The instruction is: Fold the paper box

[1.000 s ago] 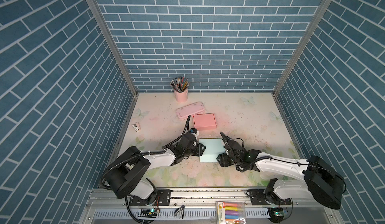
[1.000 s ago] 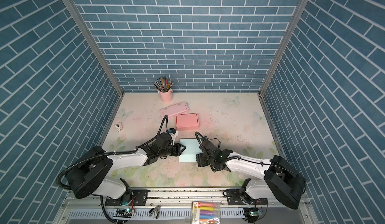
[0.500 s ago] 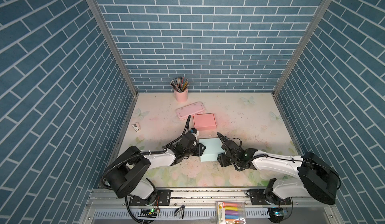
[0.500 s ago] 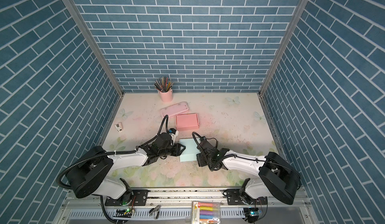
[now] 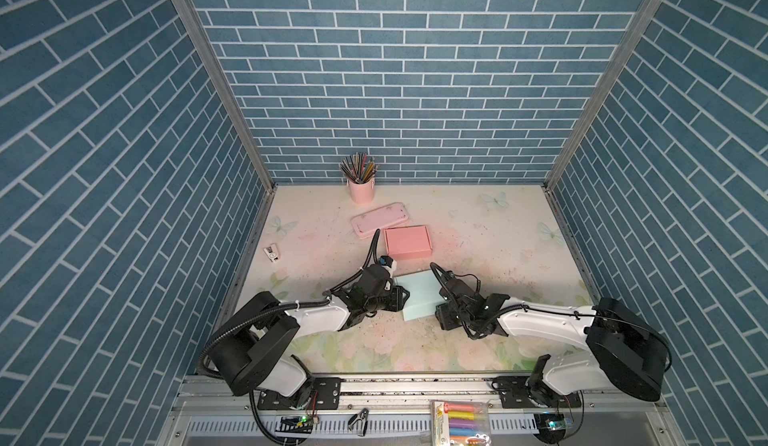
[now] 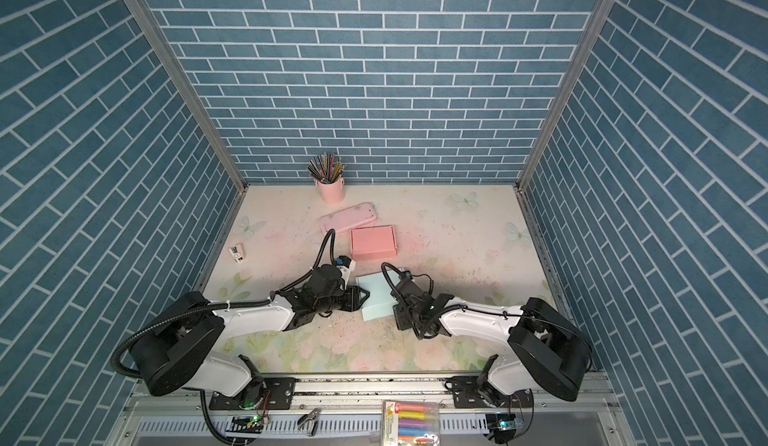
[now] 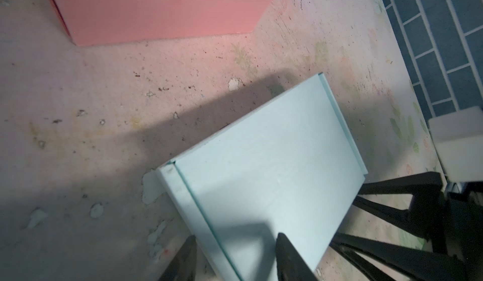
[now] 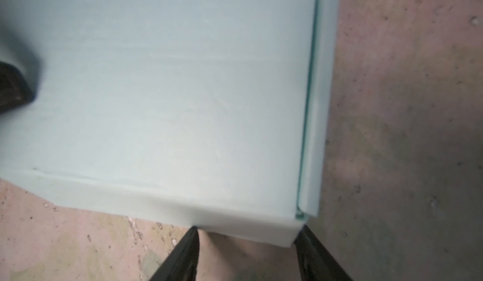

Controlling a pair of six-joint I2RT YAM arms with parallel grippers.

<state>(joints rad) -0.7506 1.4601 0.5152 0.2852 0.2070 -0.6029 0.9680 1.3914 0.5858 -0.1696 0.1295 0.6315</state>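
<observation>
Top views both show blue brick-patterned walls (image 5: 415,70) closing in a pale bench (image 5: 478,224) printed with faded flowers and butterflies, its surface scuffed and flecked. Largest on it is the light blue paper box (image 5: 417,294), near the front middle between the two arms. It is a flat rectangular carton of matte card, lid down, and the left wrist view (image 7: 274,162) shows a narrow folded strip along each short side. Behind it, apart, lies a closed pink box (image 5: 407,242) of much the same shape, and just beside that a rounded oblong pink case (image 5: 380,219), shut. At the back wall stands a pink cylindrical cup (image 5: 361,190) packed with upright pencils (image 5: 359,168). On the front rail a clear packet (image 5: 459,423) holds coloured sticks laid side by side. The left end effector (image 7: 236,235) stands partly open, one finger over the lid and the other outside the box's side strip, clamping nothing. The right end effector (image 8: 248,230) is likewise parted, its tips at the box's near wall by a corner, with no grip that I can see. A small white object (image 5: 272,253) lies near the left wall
</observation>
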